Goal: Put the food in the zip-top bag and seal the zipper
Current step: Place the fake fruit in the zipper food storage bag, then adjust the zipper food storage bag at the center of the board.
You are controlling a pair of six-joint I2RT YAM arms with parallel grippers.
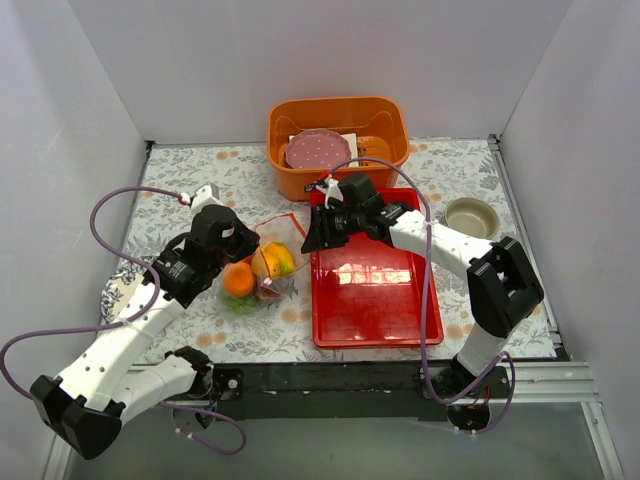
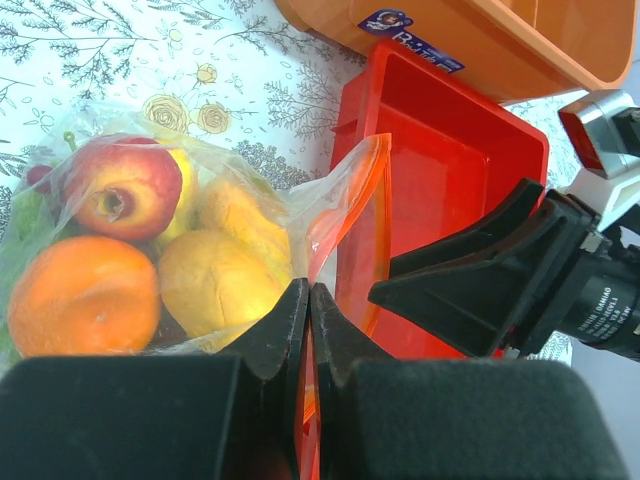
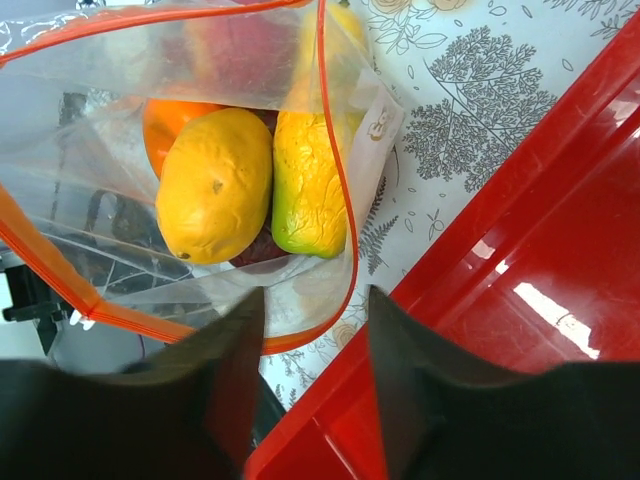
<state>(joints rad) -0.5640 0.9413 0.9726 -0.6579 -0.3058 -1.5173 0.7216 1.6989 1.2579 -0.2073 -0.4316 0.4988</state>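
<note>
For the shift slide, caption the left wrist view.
Left gripper pinches the zipper of the fruit-filled zip-top bag beside the red tray.

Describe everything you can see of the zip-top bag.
The zip-top bag is clear, crinkly plastic with an orange-red zipper at its mouth, which gapes open. It lies on the flowered tablecloth beside the red tray, holding toy fruit. The left tool pinches its zipper edge; the right tool stands open at the mouth.

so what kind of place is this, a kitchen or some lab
Probably a robot test booth, not a kitchen: plain white walls box in a table with a flowered cover, and two arms are bolted along its near edge.
</note>
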